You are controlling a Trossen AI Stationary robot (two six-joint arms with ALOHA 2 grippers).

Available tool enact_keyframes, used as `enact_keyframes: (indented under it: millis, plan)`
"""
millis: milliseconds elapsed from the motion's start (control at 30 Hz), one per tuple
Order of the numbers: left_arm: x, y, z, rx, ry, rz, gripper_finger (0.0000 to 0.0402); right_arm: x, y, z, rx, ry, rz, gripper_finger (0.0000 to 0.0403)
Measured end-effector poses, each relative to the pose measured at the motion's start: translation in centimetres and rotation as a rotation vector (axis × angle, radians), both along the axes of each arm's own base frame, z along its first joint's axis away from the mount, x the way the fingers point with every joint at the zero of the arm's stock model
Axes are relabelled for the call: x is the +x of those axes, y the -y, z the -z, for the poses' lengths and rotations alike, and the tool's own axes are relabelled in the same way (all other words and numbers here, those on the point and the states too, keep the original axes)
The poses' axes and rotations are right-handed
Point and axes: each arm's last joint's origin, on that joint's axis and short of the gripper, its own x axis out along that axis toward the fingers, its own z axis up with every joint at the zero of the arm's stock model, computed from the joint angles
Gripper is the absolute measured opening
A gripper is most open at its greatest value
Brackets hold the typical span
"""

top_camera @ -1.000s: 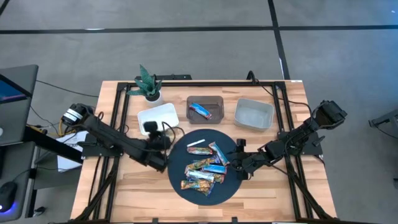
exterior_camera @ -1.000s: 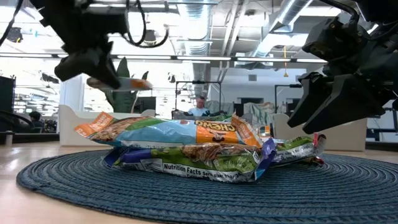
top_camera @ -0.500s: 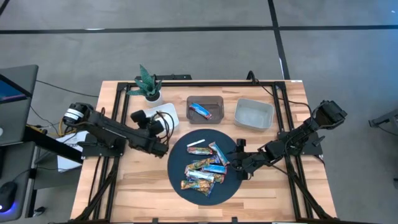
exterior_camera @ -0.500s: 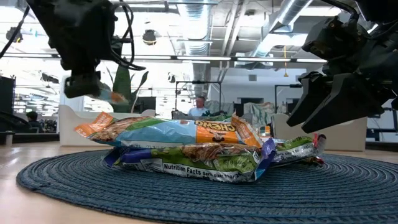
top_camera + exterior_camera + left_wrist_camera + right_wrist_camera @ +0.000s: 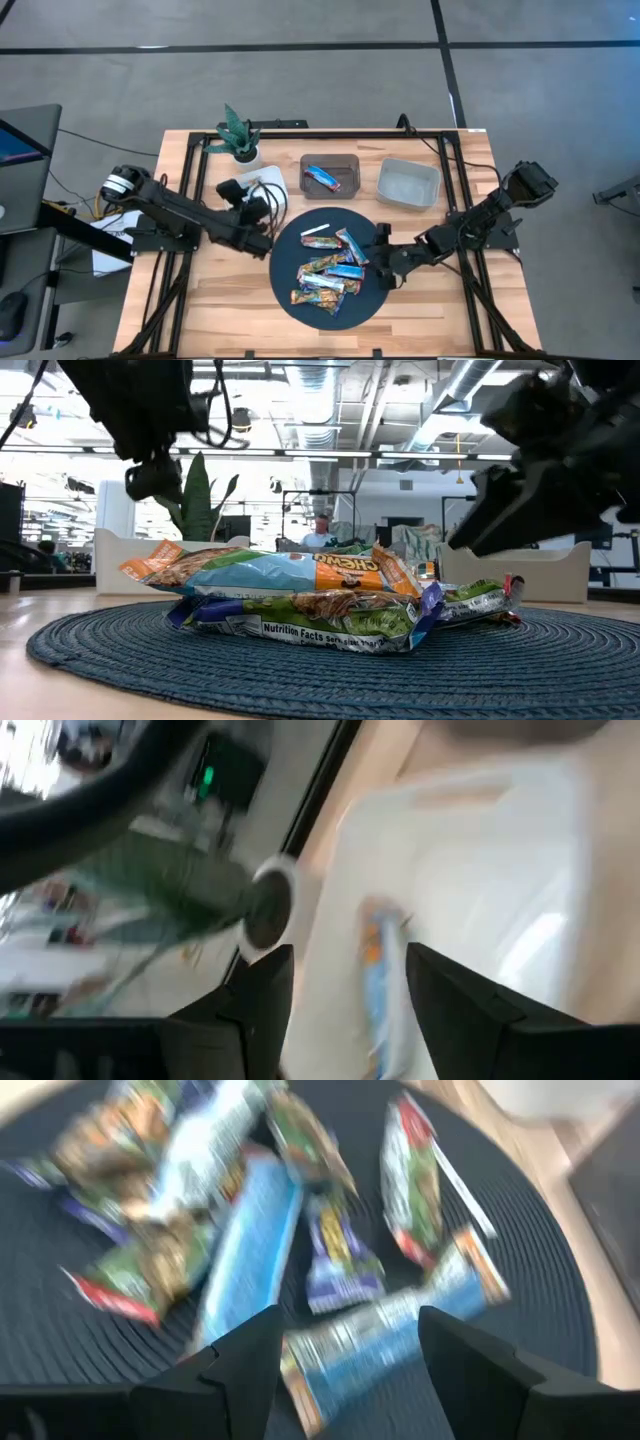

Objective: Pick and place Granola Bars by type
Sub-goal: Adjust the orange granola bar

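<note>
Several granola bars [image 5: 328, 270] in blue, green and orange wrappers lie piled on a round dark blue mat [image 5: 295, 300]. My left gripper [image 5: 243, 192] hovers open over the white tray [image 5: 272, 178] at the far left. In the left wrist view an orange-and-blue bar [image 5: 375, 970] lies flat on the tray floor [image 5: 480, 870] between the open fingers, touched by neither. My right gripper [image 5: 383, 262] stands open at the mat's right edge, just above the bars [image 5: 250, 1230]. A blue bar [image 5: 322, 177] lies in the brown tray [image 5: 348, 165].
A grey bin [image 5: 408, 185] stands at the far right beside the brown tray. A potted plant [image 5: 238, 135] sits behind the white tray. A thin white strip [image 5: 315, 230] lies on the mat's far part. Black frame rails run along the table's edges.
My left gripper has carried an orange-and-blue bar from the mat's left edge toward the table's far edge, over the white tray. It has opened and let go, and the bar now lies in the tray. My right gripper has shifted slightly toward the pile.
</note>
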Motion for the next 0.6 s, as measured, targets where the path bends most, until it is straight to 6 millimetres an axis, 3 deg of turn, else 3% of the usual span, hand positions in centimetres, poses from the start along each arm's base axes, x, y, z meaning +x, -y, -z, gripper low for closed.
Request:
enact_keyframes:
  millis: [133,367,600]
  plan:
    - [0.3,2.5,-0.1,0.026,0.094,0.123,0.0189,0.8,0.4,-0.5,0.051,0.053,-0.011,0.0225]
    - [0.1,6.7,0.0,0.014,0.248,0.303,0.0188,1.7,3.1,-0.4,0.207,0.065,0.22,0.0225]
    - [-0.8,9.6,1.8,-0.093,0.197,0.504,0.0188,2.1,4.2,-0.4,0.324,0.058,0.305,0.0225]
